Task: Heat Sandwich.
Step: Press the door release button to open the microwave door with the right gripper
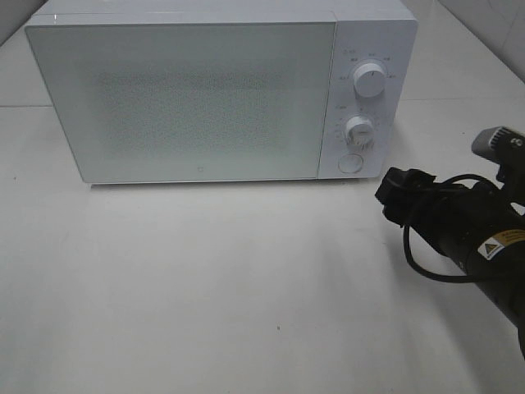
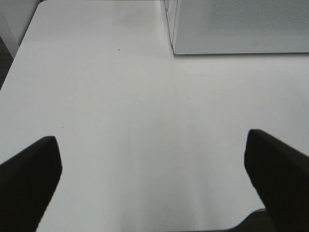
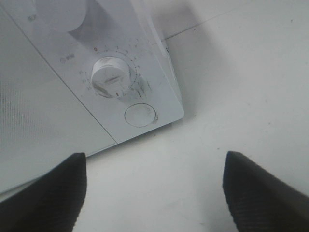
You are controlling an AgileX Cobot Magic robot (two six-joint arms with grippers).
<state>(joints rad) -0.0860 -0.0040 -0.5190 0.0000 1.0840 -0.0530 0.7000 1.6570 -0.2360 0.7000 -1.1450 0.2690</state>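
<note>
The white microwave (image 1: pixel 189 98) stands at the back of the table with its door shut. The sandwich is not in view in any frame. My right gripper (image 1: pixel 392 197) is open and empty, just right of the microwave's front lower corner, facing its control panel. In the right wrist view its fingers (image 3: pixel 48 193) are spread wide, with the lower dial (image 3: pixel 112 76) and the round door button (image 3: pixel 140 115) ahead of the gripper (image 3: pixel 154 193). My left gripper (image 2: pixel 154 188) is open and empty over bare table, with the microwave's left corner (image 2: pixel 241 24) ahead of it.
The control panel carries an upper dial (image 1: pixel 369 80), a lower dial (image 1: pixel 358 128) and a round button (image 1: pixel 351 162). The white table (image 1: pixel 246 287) stretches in front of the microwave. The table's near edge (image 2: pixel 241 224) shows in the left wrist view.
</note>
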